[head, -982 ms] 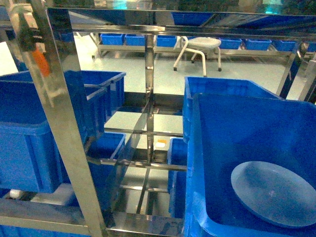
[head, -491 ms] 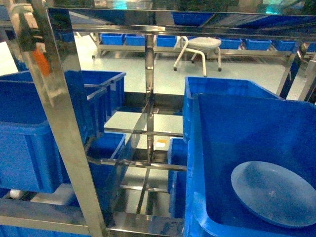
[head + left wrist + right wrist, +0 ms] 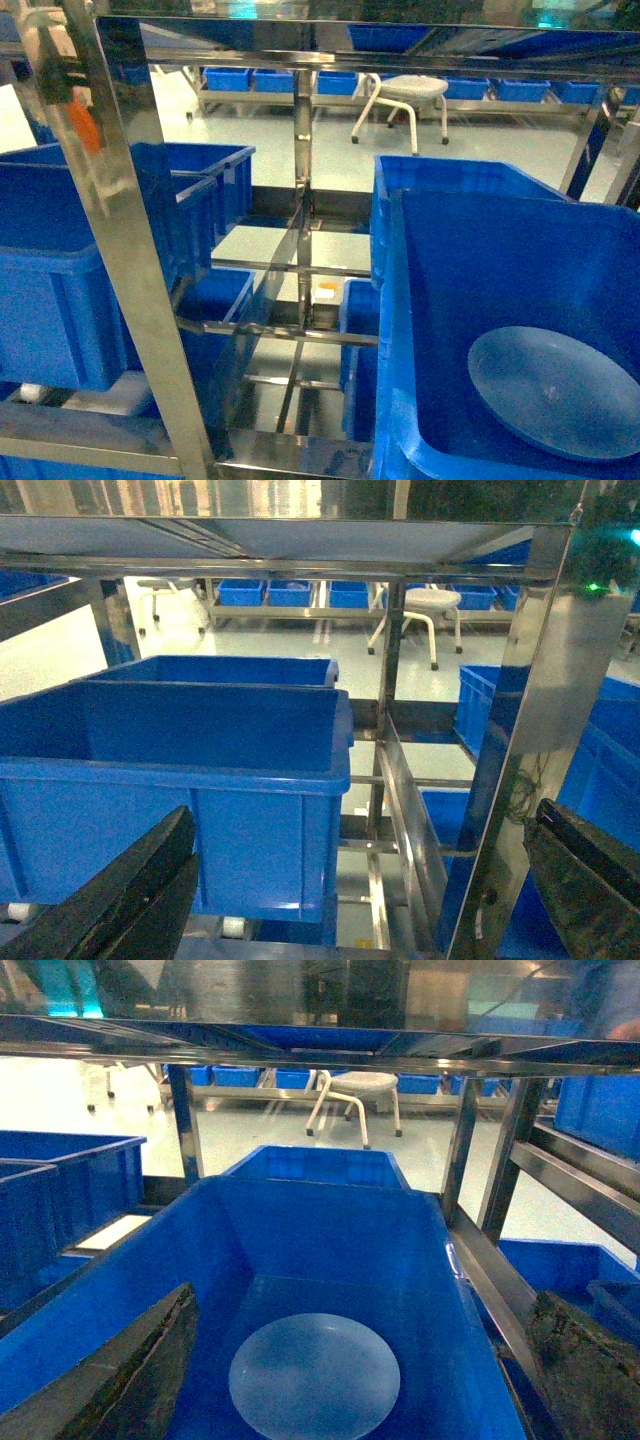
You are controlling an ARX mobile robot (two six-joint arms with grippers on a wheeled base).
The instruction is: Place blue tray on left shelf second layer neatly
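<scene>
Jaws spread wide and empty on both wrists, the right gripper hangs over a pale sky-blue smooth plastic tray lying flat in a deep dark-blue crate at 6 o'clock, seemingly light, stiff, slippery, best pinched by its raised rim.

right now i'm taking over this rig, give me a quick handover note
Left claw: open, empty, facing the crate on the left shelf.
Right claw: open, empty, above the right-hand crate.
Blue tray: lying flat on the floor of that right-hand crate, not gripped.
Done: nothing visible yet; the tray is not on the left shelf.
Left: grip the tray, lift it out, carry it across to the left shelf's second layer and set it down neatly.
</scene>
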